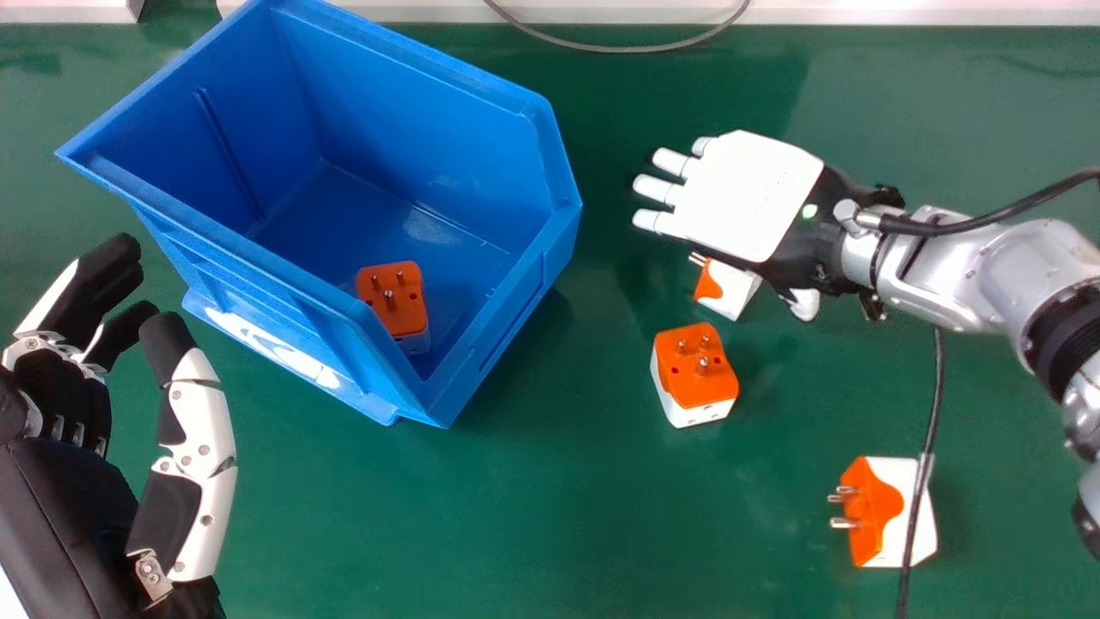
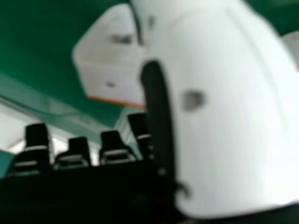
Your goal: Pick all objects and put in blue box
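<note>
One adapter in the box, three to go

You have one orange-and-white plug adapter in the blue box, sitting prongs up on its floor near the wall closest to you. Three others lie outside on the worktop, so by count you look about a quarter of the way through the job.

The box stands at the left, close to the worktop's far edge. To its right, the far adapter lies on its side, partly under your right hand. Nearer your side of the worktop, the middle adapter stands prongs up. The near adapter, nearest you and farthest toward the worktop's right edge, lies on its side with its prongs toward the left and a cable running across it.

Your right hand is open, fingers extended, with hold of nothing; the far adapter seems your likeliest next pick. Your left hand is at the left edge of the head view, loosely open and empty. Watch that cable when you come to the near adapter: it could snag.
</note>
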